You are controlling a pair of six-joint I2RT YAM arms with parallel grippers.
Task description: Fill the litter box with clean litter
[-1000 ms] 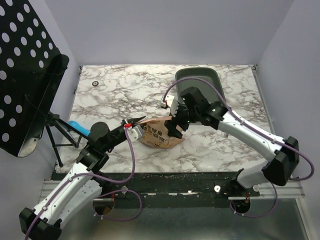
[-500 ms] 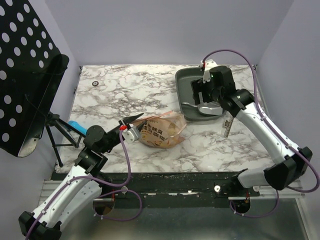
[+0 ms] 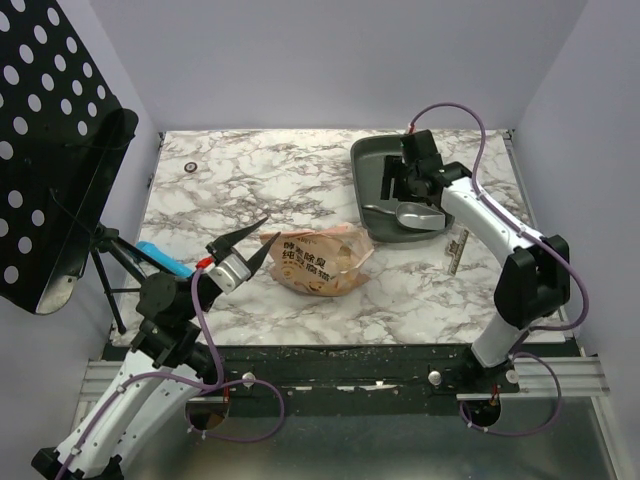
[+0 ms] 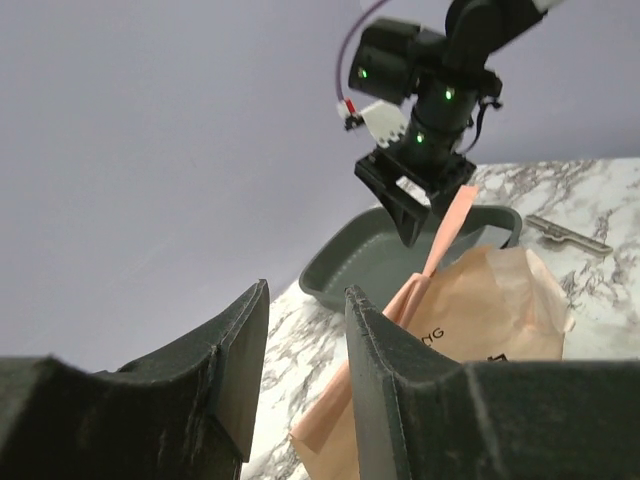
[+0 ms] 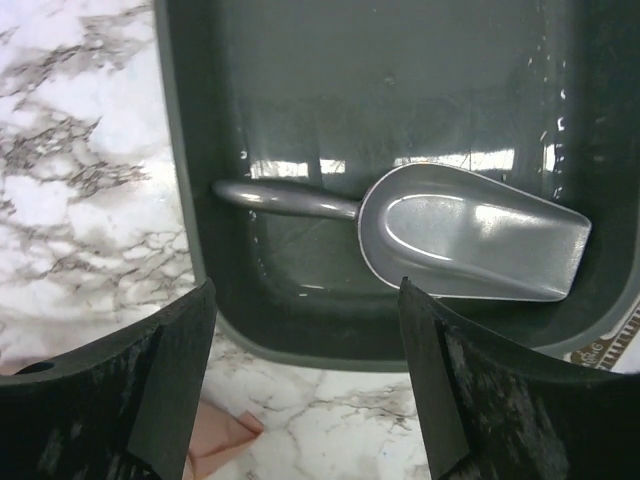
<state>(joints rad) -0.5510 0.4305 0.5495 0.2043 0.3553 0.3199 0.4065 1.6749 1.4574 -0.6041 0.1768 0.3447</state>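
Hovering over the litter box point(image 3: 372, 150) on the worktop point(image 3: 250, 180) with right hand point(image 3: 393, 182) spread wide, empty, above grey scoop point(image 5: 470, 235) inside. Pointing left hand point(image 3: 262, 238), parted and empty, at printed bag point(image 3: 320, 262) left of litter box.

Litter box point(image 5: 190, 180), under the right gripper point(image 5: 305, 290): dark grey plastic, smooth and glossy, with bright reflections on its floor.
Scoop point(image 5: 470, 240), lying in it: grey, smooth, shiny.
Fingers point(image 5: 160, 400) of that gripper: black, matt, grainy.
Bag point(image 4: 490, 310), ahead of the left gripper point(image 4: 305, 290): tan, printed, creased.
Table point(image 5: 80, 200): marble-patterned, smooth.
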